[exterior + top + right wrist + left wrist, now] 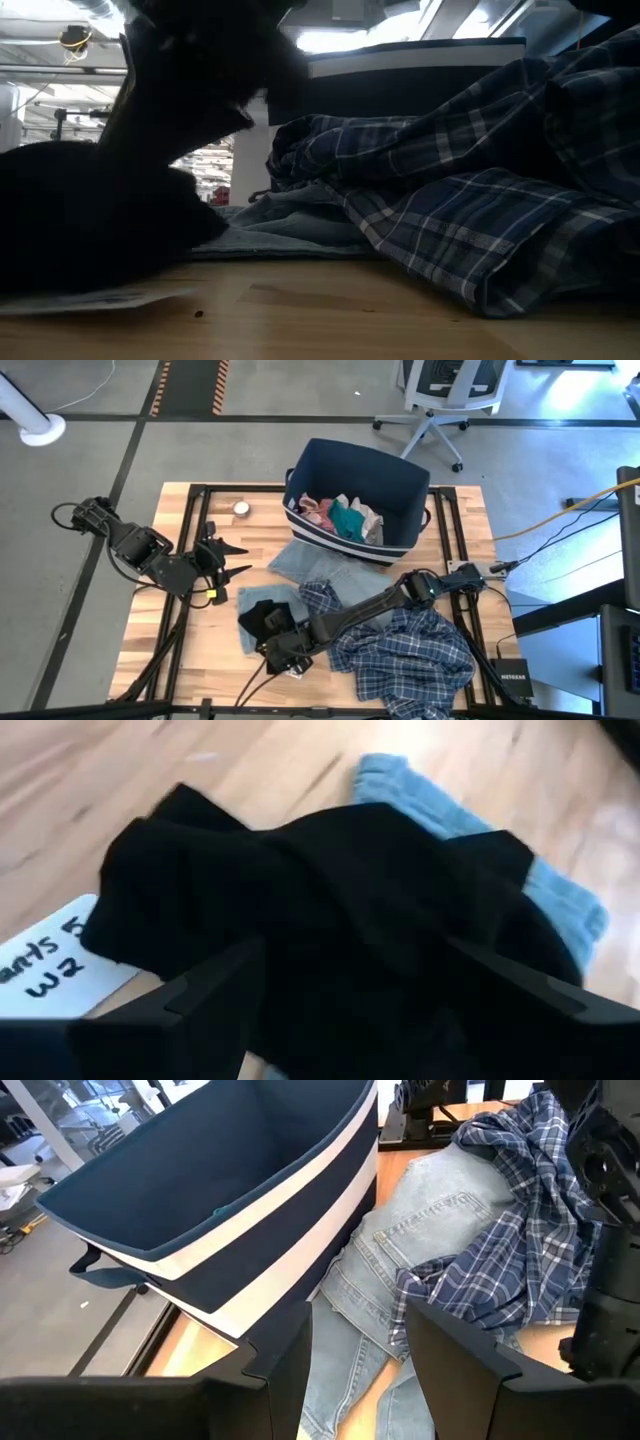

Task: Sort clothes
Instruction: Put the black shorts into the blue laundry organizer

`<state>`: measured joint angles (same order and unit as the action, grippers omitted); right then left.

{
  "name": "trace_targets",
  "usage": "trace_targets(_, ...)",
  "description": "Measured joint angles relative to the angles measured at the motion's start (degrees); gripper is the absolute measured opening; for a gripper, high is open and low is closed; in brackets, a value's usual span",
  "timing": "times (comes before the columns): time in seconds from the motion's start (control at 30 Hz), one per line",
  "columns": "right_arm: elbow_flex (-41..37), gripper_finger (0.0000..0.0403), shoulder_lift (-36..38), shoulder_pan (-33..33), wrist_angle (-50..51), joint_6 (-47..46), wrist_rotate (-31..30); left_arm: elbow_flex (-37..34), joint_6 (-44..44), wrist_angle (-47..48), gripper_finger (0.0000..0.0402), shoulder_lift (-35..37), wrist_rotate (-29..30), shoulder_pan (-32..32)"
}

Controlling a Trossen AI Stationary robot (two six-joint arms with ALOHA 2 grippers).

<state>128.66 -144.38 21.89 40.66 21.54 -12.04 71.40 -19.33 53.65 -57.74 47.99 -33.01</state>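
Note:
A black garment (260, 618) lies bunched on the table's near left part, partly on light blue denim (310, 565). My right gripper (274, 647) is down at it, open, one finger on either side of a bunched hump (340, 890). The blue-white plaid shirt (405, 645) lies crumpled under my right arm and also shows in the low view (480, 200). Pink, teal and white pieces (340, 515) lie in the navy bin (400, 485). My left gripper (238, 558) is open and empty, left of the denim (400, 1250). My right gripper's open fingers (200, 995) stand on either side of a bunched fold of the black garment (340, 920), coming at it slanting down. Whether they touch the cloth, I cannot tell. The garment rests on the table.
A white handwritten label (45, 970) lies on the wood by the black garment. A small round silver object (241, 509) sits left of the bin. Black frame rails (195, 520) run along the table's sides. An office chair (440, 400) stands beyond the far edge.

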Motion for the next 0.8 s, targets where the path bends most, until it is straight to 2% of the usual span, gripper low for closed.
trace_targets(0.23, 0.1, 0.0307, -0.8, -0.2, 0.5, 0.0, -0.4, 0.0, -0.1, 0.0, 0.0158, 0.0, 0.0, 0.0)
trace_targets(0.37, 0.1, 0.0287, -2.0, -0.2, 2.2, -0.1, -0.3, 0.0, -0.1, 0.0, 0.0158, 0.0, 0.0, 0.0)
trace_targets(0.53, 0.1, 0.0218, -2.7, -0.2, 3.2, -0.2, 0.1, 0.0, 0.0, 0.0, 0.0158, 0.0, 0.0, 0.0)
trace_targets(0.8, 0.1, 0.0068, -2.7, -0.2, 3.3, -0.4, 2.6, 0.0, 0.0, 0.0, 0.0158, 0.0, 0.0, 0.0)
